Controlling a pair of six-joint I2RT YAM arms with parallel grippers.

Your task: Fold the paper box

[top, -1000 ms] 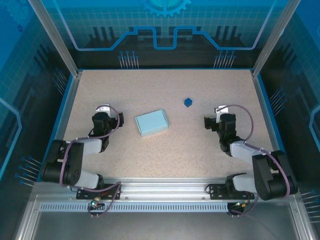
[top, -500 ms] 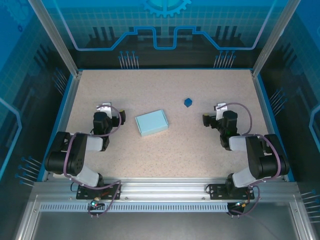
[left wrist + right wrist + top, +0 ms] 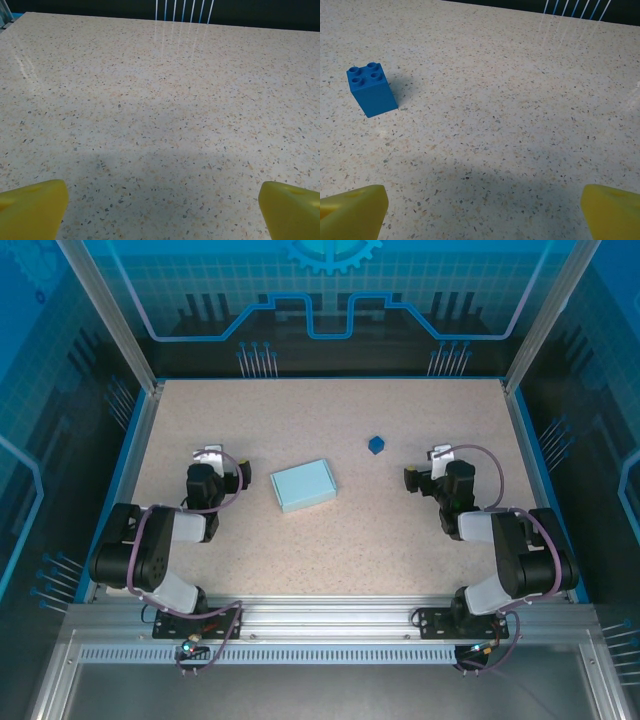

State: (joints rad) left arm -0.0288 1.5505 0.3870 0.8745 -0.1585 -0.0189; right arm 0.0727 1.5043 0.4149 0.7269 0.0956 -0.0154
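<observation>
Items shown, by count. One speckled table (image 3: 330, 550) bears one paper box (image 3: 303, 485), a flat pale-blue rectangle, and one dark blue brick (image 3: 371, 90) with four studs on its top. Two arms are mounted at the near edge: one left arm (image 3: 150, 550) and one right arm (image 3: 520, 560). Two grippers: the left gripper (image 3: 162, 210) and the right gripper (image 3: 482, 212). Each gripper shows two yellow fingertips (image 3: 30, 207), four in total.

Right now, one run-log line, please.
paper box: lying flat, untouched | left gripper: open, empty | right gripper: open, empty, blue brick ahead-left
</observation>
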